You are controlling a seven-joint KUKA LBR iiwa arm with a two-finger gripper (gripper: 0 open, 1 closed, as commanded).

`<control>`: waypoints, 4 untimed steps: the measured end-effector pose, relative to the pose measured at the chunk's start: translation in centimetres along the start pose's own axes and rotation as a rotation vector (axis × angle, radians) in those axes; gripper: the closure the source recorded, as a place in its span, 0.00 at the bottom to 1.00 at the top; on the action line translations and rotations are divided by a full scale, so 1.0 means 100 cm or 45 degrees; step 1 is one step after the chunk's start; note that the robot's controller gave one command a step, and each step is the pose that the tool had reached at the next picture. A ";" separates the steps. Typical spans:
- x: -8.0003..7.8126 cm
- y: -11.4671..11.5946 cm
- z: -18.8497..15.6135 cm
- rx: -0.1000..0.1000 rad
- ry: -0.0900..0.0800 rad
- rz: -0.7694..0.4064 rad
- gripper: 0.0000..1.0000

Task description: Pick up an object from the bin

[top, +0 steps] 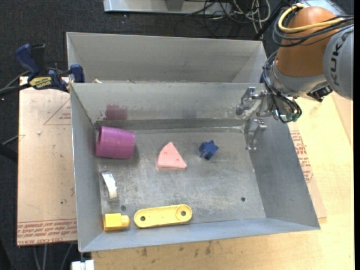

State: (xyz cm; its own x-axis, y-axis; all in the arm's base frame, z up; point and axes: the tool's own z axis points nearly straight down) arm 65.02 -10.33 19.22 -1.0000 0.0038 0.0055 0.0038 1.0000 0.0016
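The small blue piece [208, 149], a dark knobbly bit, is the thing nearest the hand, so I judge it the likeliest pick. It lies alone on the floor of the bin [169, 61], at about 2 o'clock from the floor's middle and touching nothing.

The hand [252, 139] hangs at 3 o'clock from that piece, close to the bin's right wall near the far corner. It is apart from the piece and not over it. Nothing can be seen in its grip. I cannot tell from this view whether it is open or closed, nor how high it is above the floor. The arm [306, 38] reaches in over the rim at 1 o'clock from the hand.

The step in hand looks like the approach, with no thing reached yet. For the blue piece, the next move would carry the hand toward 9 o'clock until it is centred above the piece, then lower it.

- **Pink wedge** [170, 156]: near the blue piece, at its 9 o'clock.
- **Purple cup** [115, 143]: farther on at the same bearing, on its side by the left wall.
- **White ring** [109, 185], **yellow block** [116, 221] and **flat yellow bar** [163, 215]: well apart from the blue piece, between 7 and 8 o'clock.
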 end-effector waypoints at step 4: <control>0.021 0.030 0.030 0.007 -0.021 -0.375 0.00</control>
State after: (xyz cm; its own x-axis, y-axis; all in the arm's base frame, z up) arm 62.87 -7.34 16.23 -0.9579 -0.2868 -0.0109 -0.2868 0.9580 -0.0045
